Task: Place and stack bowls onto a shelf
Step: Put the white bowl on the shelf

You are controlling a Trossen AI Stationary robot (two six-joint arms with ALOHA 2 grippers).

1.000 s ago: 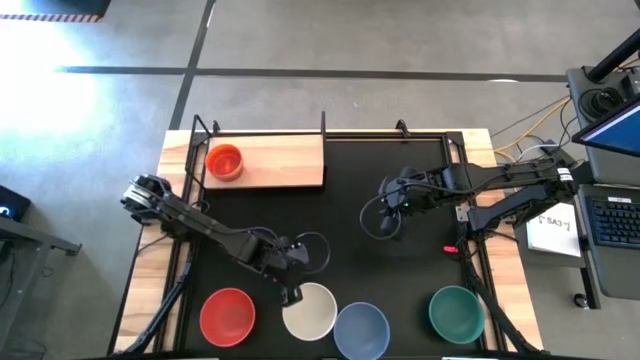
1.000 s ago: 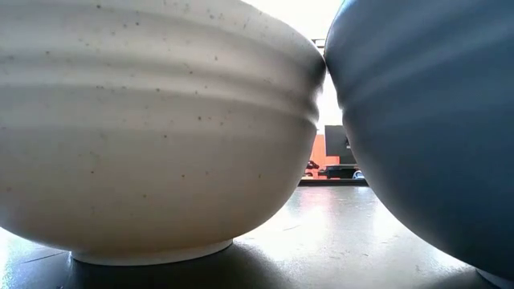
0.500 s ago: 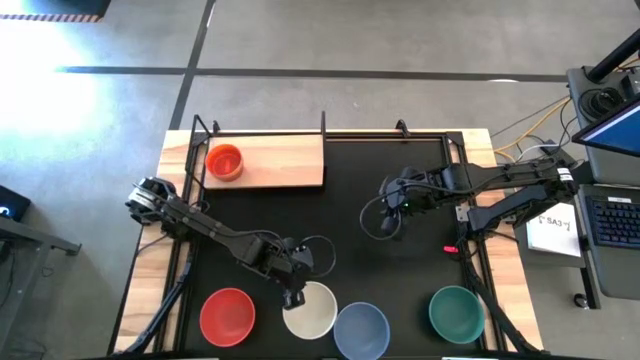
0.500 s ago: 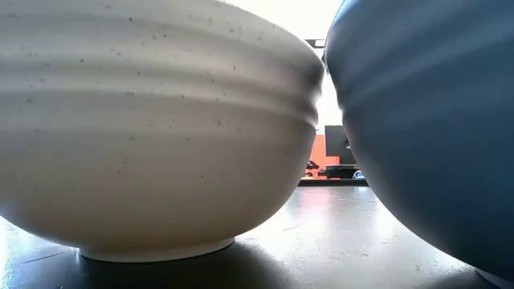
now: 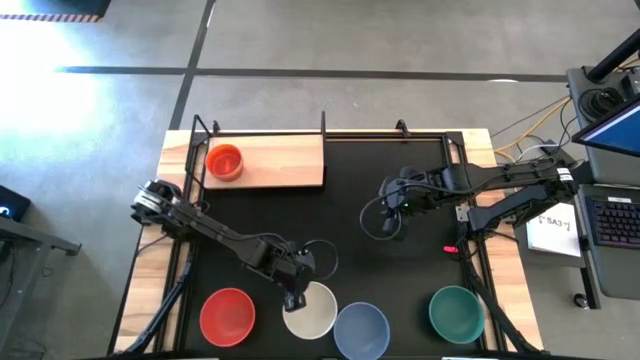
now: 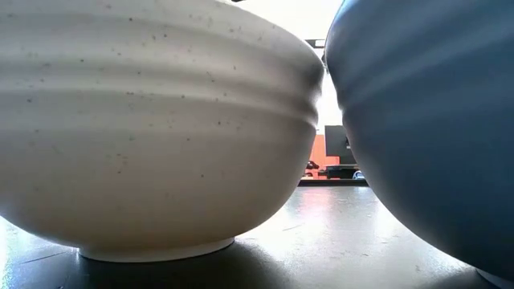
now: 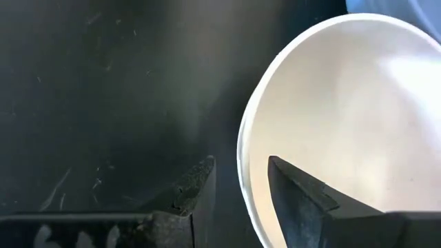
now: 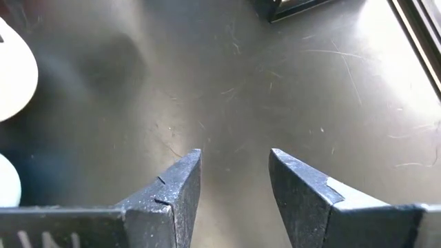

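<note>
Fingers of the left gripper [image 7: 240, 180] stand apart, straddling the rim of the white bowl [image 5: 311, 310], 1 inside and 1 outside, not yet closed. That bowl sits at the table's near edge, between the red bowl [image 5: 227, 316] and the blue bowl [image 5: 361, 329], touching or nearly touching the blue. The right gripper [image 8: 234, 180] hangs open over the mat mid-table. A thin rim pinch could slip, or tilting the bowl could nudge the blue one. The shelf [image 5: 285, 160] holds 1 orange bowl [image 5: 224, 161].

Parted fingers [image 7: 303, 196] straddle the white bowl [image 7: 344, 117] rim — one inside, one outside.
</note>
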